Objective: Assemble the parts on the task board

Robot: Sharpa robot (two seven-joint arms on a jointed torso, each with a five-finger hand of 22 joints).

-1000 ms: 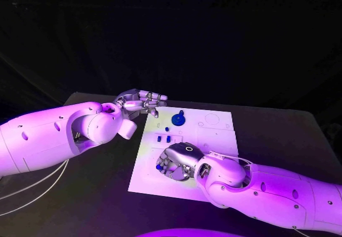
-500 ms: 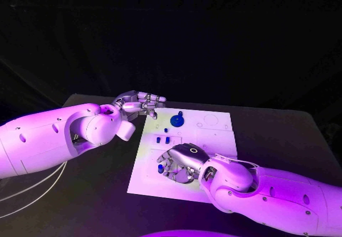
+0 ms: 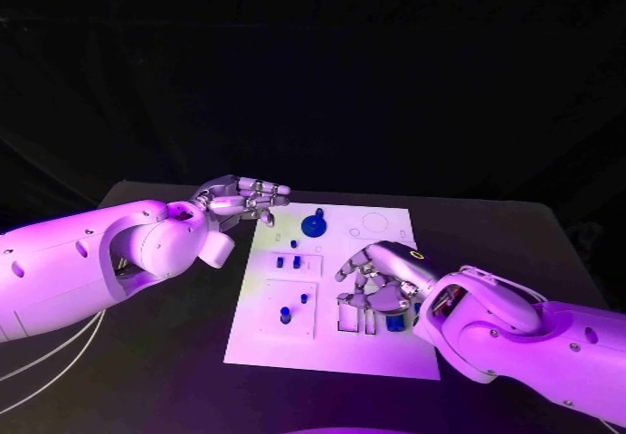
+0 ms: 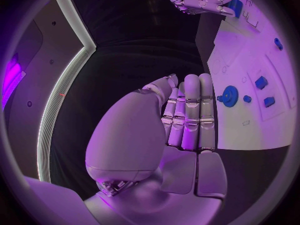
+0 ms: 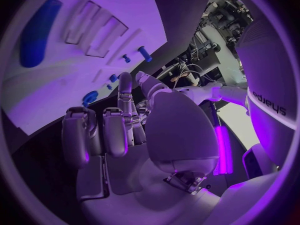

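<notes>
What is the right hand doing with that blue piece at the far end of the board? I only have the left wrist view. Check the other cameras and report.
Observer: It is not holding it. In the right wrist view the long blue part lies flat on the task board, apart from the fingers of the right hand.
Operator: Tell me whether the slots next to it are filled.
Observer: The rectangular slots beside the part look empty in that view.
Operator: Place the hand against them.
Observer: In the head view the hand is above the board, its fingertips near the slots and the part just beyond them.
</notes>
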